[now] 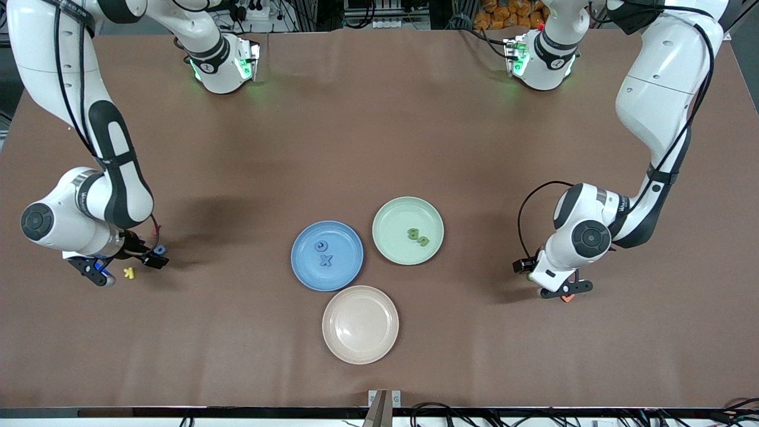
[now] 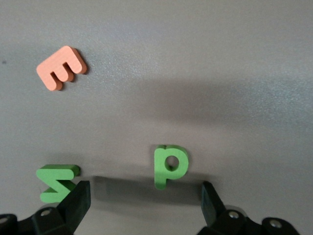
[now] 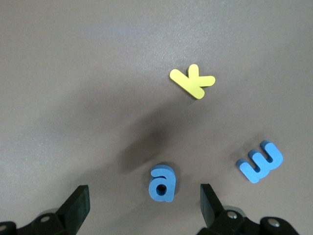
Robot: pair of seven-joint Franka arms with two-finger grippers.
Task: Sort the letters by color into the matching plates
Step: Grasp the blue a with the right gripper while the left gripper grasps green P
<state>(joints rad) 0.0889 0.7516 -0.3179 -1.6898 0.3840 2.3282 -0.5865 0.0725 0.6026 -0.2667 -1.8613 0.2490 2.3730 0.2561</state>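
Observation:
The blue plate (image 1: 303,270) holds two blue letters (image 1: 325,260). Beside it, the pale green plate (image 1: 391,218) holds two green letters (image 1: 422,241). My left gripper (image 2: 145,205) hangs open low over the table at the left arm's end, and a green letter p (image 2: 169,165) lies just ahead of its fingers. A second green letter (image 2: 56,182) lies by one finger (image 2: 78,203). My right gripper (image 3: 144,205) is open low over the right arm's end of the table, with a blue letter a (image 3: 162,182) between its fingertips. Another blue letter (image 3: 260,160) lies beside it.
A beige plate (image 1: 360,324) stands nearer the camera than the two coloured plates. An orange letter E (image 2: 61,67) lies near the green letters. A yellow letter k (image 3: 192,81) lies by the blue ones, and it shows beside the right gripper (image 1: 98,273) as a yellow letter (image 1: 128,273).

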